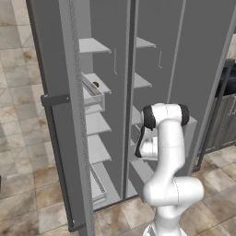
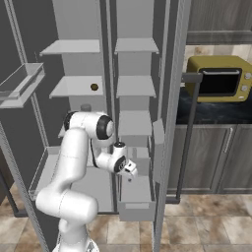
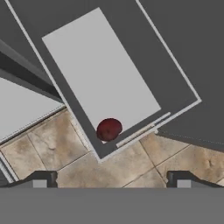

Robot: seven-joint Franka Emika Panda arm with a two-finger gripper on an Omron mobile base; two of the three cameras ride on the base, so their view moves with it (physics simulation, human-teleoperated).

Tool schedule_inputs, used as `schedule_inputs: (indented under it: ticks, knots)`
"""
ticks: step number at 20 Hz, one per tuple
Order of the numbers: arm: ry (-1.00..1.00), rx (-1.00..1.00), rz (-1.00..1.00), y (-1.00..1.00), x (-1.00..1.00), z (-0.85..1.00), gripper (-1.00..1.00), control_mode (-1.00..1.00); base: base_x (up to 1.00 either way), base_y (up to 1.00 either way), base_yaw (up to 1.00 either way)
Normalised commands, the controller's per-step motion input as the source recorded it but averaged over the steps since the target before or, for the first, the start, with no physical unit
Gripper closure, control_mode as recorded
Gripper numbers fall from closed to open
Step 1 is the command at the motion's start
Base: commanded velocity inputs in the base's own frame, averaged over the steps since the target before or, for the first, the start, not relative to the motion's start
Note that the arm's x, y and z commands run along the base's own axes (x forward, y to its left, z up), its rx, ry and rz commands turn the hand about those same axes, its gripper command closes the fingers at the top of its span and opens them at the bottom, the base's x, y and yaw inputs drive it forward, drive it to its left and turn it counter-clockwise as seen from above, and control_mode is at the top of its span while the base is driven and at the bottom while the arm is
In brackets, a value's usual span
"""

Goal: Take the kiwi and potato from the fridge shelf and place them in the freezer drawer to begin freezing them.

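A small brown kiwi [image 2: 94, 87] lies on a pale grey fridge shelf [image 2: 69, 88] in the left compartment, and it is the dark dot [image 1: 96, 84] in the left base view. My gripper [image 2: 131, 172] hangs open above the pulled-out grey freezer drawer [image 2: 136, 210] at the bottom of the right compartment. The hand view looks straight down into that drawer [image 3: 131, 52]. A reddish-brown potato [image 3: 109, 129] rests on its floor, in the corner by the front wall. My gripper [image 3: 111, 180] has its tips wide apart with nothing between them.
Both fridge doors stand open. The left door [image 1: 55, 115] carries a clear bin [image 2: 19, 81], and the right door has a long dark handle bar [image 2: 189, 133]. A yellow microwave [image 2: 216, 78] sits on the dark counter to the right, above grey cabinets. Tiled floor [image 3: 131, 166] lies in front.
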Motion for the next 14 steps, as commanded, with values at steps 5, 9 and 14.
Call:
schedule_inputs:
  ticks: [5, 9, 14]
  knots:
    - [0.00, 0.00, 0.02, 0.00, -0.04, 1.00, -1.00, -1.00, 0.00, 0.00, 0.00]
    - [0.00, 0.00, 0.02, 0.00, -0.07, 1.00, -1.00, -1.00, 0.00, 0.00, 0.00]
    - [0.00, 0.00, 0.01, 0.12, -0.35, 0.96, -1.00, -1.00, 0.00, 0.00, 0.00]
